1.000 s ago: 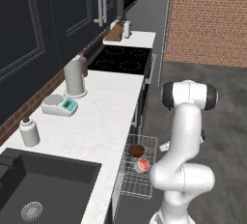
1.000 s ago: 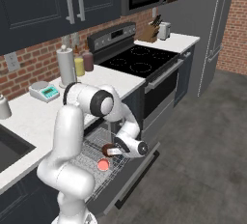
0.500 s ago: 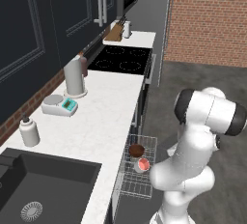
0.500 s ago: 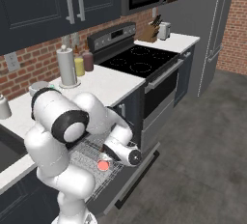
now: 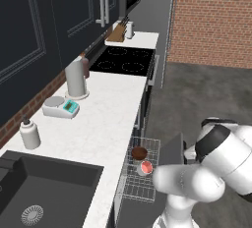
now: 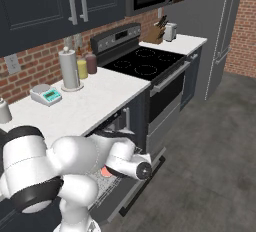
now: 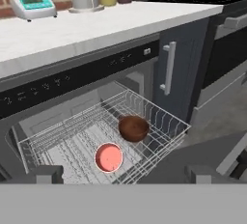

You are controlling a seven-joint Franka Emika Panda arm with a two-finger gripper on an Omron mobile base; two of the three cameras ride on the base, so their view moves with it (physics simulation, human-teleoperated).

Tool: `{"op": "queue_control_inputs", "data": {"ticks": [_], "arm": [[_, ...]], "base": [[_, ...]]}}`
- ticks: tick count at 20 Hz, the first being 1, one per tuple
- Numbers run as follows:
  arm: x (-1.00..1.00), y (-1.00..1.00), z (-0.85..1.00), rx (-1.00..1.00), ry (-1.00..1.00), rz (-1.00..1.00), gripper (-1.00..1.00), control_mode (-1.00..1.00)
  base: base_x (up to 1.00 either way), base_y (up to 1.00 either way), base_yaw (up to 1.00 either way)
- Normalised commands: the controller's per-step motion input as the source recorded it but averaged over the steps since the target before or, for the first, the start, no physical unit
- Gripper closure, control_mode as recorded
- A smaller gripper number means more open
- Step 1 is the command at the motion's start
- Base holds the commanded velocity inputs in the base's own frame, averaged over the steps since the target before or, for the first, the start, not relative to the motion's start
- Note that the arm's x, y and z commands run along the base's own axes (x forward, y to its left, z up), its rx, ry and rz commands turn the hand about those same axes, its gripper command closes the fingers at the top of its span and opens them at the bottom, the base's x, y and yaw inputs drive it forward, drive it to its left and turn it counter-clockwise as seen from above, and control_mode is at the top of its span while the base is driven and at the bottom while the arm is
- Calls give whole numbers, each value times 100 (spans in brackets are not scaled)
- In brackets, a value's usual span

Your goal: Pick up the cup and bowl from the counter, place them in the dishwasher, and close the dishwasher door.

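Observation:
The pale cup (image 7: 109, 157) with its salmon-red inside lies tipped over in the dishwasher's silver wire rack (image 7: 159, 117), which is pulled out. The dark reddish-brown bowl (image 7: 133, 127) sits in the rack just behind the cup. Both also show from the left base, cup (image 5: 145, 167) and bowl (image 5: 139, 153). My gripper (image 7: 124, 174) is open and empty, low in front of the rack and facing into it, apart from both dishes. The dishwasher door (image 6: 131, 192) hangs open below the rack, partly hidden by my arm. The white counter (image 7: 96, 25) runs above the dishwasher.
On the counter stand a grey canister (image 5: 76, 77), a small scale (image 5: 61, 107) and a white soap bottle (image 5: 29, 134). The black sink (image 5: 44, 192) lies to the left, the cooktop (image 5: 123, 60) farther along. A handled cabinet door (image 7: 169, 68) flanks the rack.
My arm has swung down and outward, bringing the hand low in front of the rack. The cup and bowl have not moved, and the gripper has stayed open.

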Motion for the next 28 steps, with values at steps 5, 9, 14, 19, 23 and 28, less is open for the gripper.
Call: {"op": "queue_control_inputs", "data": {"ticks": [5, 9, 14, 19, 23, 28], "arm": [[0, -80, 1, 14, 0, 4, -100, -100], [0, -71, -12, 6, 0, 9, -100, -100], [0, -69, -8, 7, 0, 10, -100, -100], [6, -38, -42, 1, 0, 9, -100, -100], [5, -34, -51, 0, 0, 9, -100, -100], [0, -27, -40, 0, -5, 8, -100, -100]], "base": [[0, 0, 0], [0, 0, 0], [0, 0, 0], [0, 0, 0], [0, 0, 0], [0, 0, 0]]}}
